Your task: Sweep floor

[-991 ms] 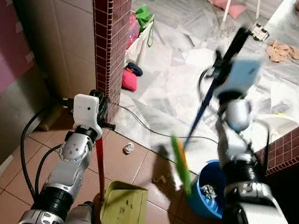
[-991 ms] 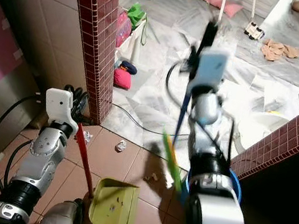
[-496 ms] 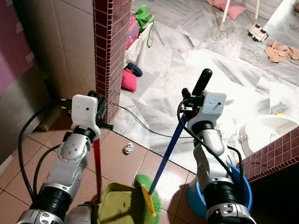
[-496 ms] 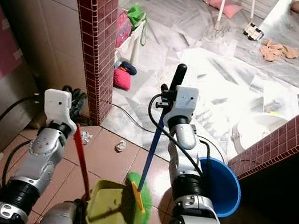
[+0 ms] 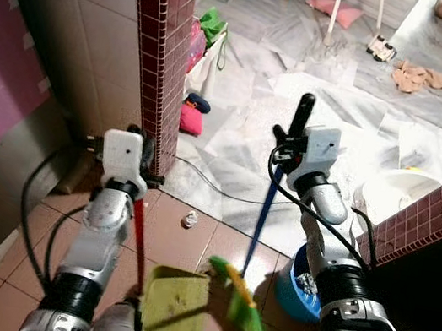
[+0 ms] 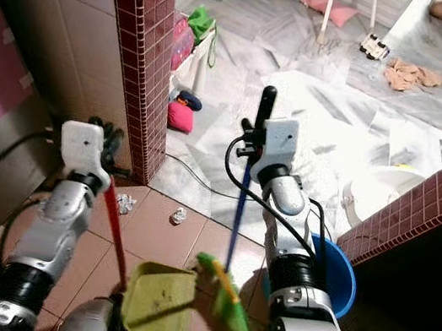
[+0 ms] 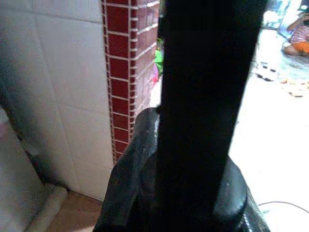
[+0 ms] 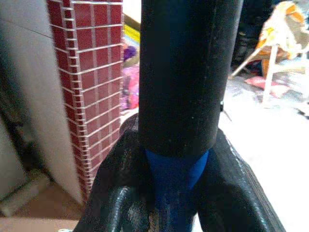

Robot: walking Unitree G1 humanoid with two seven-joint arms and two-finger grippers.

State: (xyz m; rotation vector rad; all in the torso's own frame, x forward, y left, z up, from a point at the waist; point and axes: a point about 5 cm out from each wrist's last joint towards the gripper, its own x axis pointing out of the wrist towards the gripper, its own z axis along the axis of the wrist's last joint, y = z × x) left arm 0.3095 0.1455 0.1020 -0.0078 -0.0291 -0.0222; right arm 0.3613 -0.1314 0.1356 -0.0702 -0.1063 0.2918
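Note:
My left gripper (image 5: 143, 145) is shut on the top of the dustpan's red handle (image 5: 139, 241). The yellow-green dustpan (image 5: 174, 310) rests on the brown tiles in front of me, with specks of dirt in it. My right gripper (image 5: 287, 143) is shut on the broom's blue shaft, just below the black grip. The green broom head (image 5: 241, 296) is blurred and sits just right of the dustpan's mouth. In the right wrist view the blue shaft (image 8: 176, 179) runs between my fingers (image 8: 113, 193).
A blue bucket (image 5: 295, 292) holding some trash stands right of the broom. A crumpled paper ball (image 5: 189, 220) lies on the tiles ahead. A red-tiled pillar (image 5: 160, 52) rises at left and a low red-tiled wall (image 5: 440, 213) at right. A black cable (image 5: 225, 190) crosses the floor.
The broom swung down from beside the bucket into the dustpan, then back out to the pan's right. My left arm tilted the dustpan handle slightly.

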